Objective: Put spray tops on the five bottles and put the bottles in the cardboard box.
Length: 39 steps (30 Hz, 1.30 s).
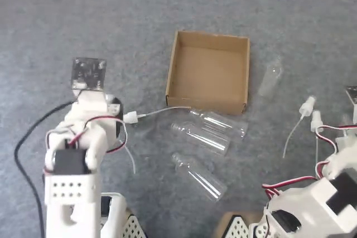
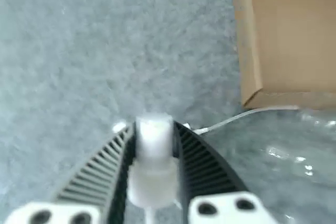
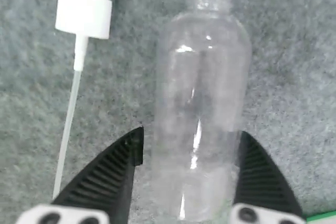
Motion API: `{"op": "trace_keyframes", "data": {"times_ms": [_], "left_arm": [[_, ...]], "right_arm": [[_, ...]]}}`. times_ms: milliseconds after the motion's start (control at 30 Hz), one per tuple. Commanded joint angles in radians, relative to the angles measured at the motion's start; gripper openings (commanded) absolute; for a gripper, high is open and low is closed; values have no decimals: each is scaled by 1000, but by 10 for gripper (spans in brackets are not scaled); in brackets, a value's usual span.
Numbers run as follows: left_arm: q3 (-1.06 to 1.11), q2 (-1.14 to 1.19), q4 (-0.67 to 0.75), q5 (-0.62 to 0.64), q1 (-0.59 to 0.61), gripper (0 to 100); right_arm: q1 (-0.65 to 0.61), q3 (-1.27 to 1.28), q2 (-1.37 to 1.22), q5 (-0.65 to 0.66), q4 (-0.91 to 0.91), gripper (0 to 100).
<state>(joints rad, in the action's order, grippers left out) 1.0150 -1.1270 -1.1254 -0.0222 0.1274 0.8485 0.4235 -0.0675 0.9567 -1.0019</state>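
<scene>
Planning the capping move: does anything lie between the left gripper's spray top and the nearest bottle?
Another spray top does. Its tube crosses the grey mat toward the bottle by the cardboard box.

The table (image 1: pixel 83 26) is covered edge to edge with a grey, felt-like mat (image 1: pixel 312 37). An open cardboard box (image 1: pixel 203 100) sits on it. Just beside the box's near wall lie three clear bottles without tops: one (image 1: pixel 220 122) closest to the box, a second (image 1: pixel 202 136) next to it, and a third (image 1: pixel 199 175) farther off. A fourth bottle (image 1: pixel 270 76) lies beside the box's right wall. Two white spray tops (image 1: pixel 307 106) lie well right of the box, dip tubes trailing. A fifth bottle (image 3: pixel 202 103) rests on the mat just beside a spray top.
</scene>
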Motion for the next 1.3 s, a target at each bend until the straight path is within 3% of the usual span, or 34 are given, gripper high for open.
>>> {"op": "trace_keyframes", "data": {"times_ms": [0,200,467,867,1267], "left_arm": [[36,-94,37,-26,14,12],[64,-117,38,-29,15,12],[65,-117,38,-29,15,12],[65,-117,38,-29,15,12],[50,-124,40,-28,11,12]], "right_arm": [[-22,-31,28,-15,-38,270],[-94,-193,18,-44,-206,292],[-189,-339,-51,-120,-229,291],[-133,-609,-386,-115,-288,284],[-113,-641,-360,-75,-361,4]]}}
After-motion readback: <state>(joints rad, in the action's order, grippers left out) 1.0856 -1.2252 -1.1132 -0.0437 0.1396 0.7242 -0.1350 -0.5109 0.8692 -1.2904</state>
